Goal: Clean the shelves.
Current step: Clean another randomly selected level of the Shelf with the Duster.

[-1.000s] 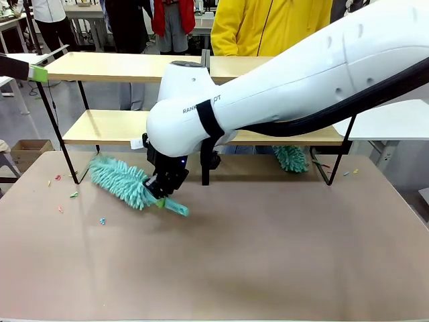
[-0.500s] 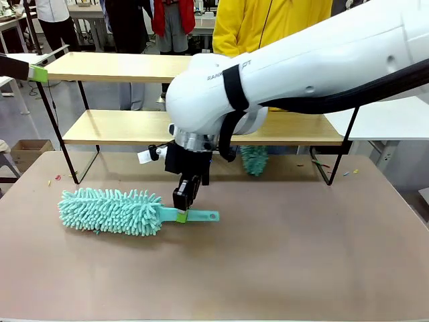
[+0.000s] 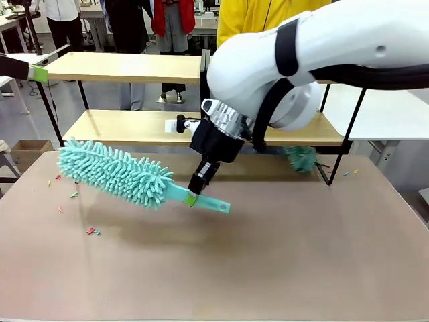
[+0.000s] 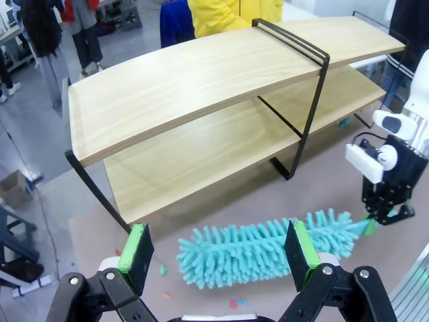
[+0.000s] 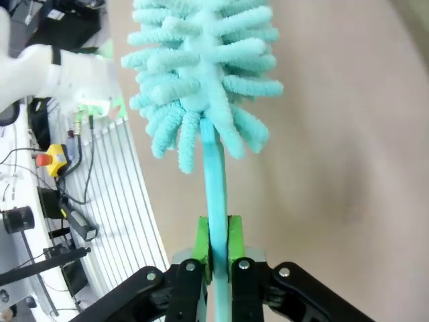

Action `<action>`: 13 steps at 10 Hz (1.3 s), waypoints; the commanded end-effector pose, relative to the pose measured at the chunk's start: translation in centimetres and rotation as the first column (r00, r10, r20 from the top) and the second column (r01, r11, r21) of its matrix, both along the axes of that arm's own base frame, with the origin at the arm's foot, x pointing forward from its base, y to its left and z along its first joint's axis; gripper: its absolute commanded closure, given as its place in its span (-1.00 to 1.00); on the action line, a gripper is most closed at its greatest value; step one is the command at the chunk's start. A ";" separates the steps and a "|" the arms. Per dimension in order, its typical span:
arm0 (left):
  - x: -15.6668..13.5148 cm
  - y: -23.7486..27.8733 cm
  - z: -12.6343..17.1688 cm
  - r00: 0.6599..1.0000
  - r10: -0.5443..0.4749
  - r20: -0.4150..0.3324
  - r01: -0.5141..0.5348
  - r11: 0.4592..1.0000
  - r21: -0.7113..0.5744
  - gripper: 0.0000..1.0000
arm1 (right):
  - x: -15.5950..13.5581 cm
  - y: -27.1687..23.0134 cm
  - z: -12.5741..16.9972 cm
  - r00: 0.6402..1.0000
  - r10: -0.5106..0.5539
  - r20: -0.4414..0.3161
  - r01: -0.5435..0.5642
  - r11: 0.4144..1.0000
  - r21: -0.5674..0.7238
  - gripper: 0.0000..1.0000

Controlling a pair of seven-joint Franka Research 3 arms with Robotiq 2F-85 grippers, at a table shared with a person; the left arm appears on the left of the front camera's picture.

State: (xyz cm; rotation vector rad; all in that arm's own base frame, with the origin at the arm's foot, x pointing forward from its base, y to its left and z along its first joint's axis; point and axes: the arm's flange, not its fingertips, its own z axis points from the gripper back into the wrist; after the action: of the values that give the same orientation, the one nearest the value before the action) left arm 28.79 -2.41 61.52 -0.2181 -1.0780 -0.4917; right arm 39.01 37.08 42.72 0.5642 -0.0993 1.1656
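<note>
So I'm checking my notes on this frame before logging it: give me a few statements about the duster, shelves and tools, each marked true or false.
1. The right tool is shut on the duster handle. True.
2. The duster lies on the top board of the shelves. False: it is in front of the shelves, over the table.
3. The left tool is open. True.
4. The duster's head is orange. False: it is teal.
</note>
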 end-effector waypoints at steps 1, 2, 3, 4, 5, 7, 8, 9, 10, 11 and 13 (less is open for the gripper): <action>0.1 0.2 0.2 1.000 -0.008 0.008 0.008 1.000 0.016 -1.00 | -2.4 -2.9 -0.3 1.000 0.003 -0.026 -0.005 0.998 -0.059 0.75; 0.1 0.2 0.2 1.000 -0.008 0.008 0.008 1.000 0.016 -1.00 | -3.5 -3.7 0.4 0.972 0.232 0.020 -0.232 0.954 0.188 0.75; 0.1 0.2 0.2 1.000 -0.008 0.008 0.008 1.000 0.016 -1.00 | -3.9 -4.8 0.4 0.996 0.062 -0.061 -0.059 0.997 0.043 0.75; 0.1 0.2 0.2 1.000 -0.008 0.008 0.008 1.000 0.016 -1.00 | -5.0 -5.5 1.0 0.998 0.057 -0.037 -0.055 0.998 0.042 0.75; 0.1 0.2 0.2 1.000 -0.008 0.008 0.008 1.000 0.016 -1.00 | -6.4 -7.0 2.0 0.999 0.033 -0.005 -0.032 0.998 0.059 0.75; 0.1 0.2 0.2 1.000 -0.008 0.008 0.008 1.000 0.016 -1.00 | -10.2 -11.8 3.7 0.997 -0.066 0.028 0.065 0.998 0.024 0.75; 0.1 0.2 0.2 1.000 -0.008 0.008 0.008 1.000 0.016 -1.00 | -12.8 -14.9 4.8 0.988 -0.152 0.036 0.153 0.988 -0.025 0.75; 0.1 0.2 0.2 1.000 -0.008 0.008 0.008 1.000 0.016 -1.00 | -15.2 -17.9 6.1 0.976 -0.215 0.039 0.216 0.976 -0.017 0.75; 0.1 0.2 0.2 1.000 -0.008 0.008 0.008 1.000 0.016 -1.00 | -17.6 -20.8 7.4 0.956 -0.291 0.046 0.291 0.957 0.010 0.75; 0.1 0.2 0.2 1.000 -0.008 0.008 0.008 1.000 0.016 -1.00 | -20.1 -22.5 8.9 0.934 -0.350 0.068 0.353 0.934 -0.050 0.75; 0.1 0.2 0.2 1.000 -0.008 0.008 0.008 1.000 0.016 -1.00 | -23.8 -26.9 11.1 0.881 -0.466 0.081 0.467 0.884 0.002 0.75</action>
State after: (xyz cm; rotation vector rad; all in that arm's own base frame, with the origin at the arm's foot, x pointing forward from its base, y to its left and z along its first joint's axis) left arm 28.76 -2.41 61.55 -0.2177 -1.0792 -0.4920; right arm 19.09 13.54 56.07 0.4334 -0.2458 0.7804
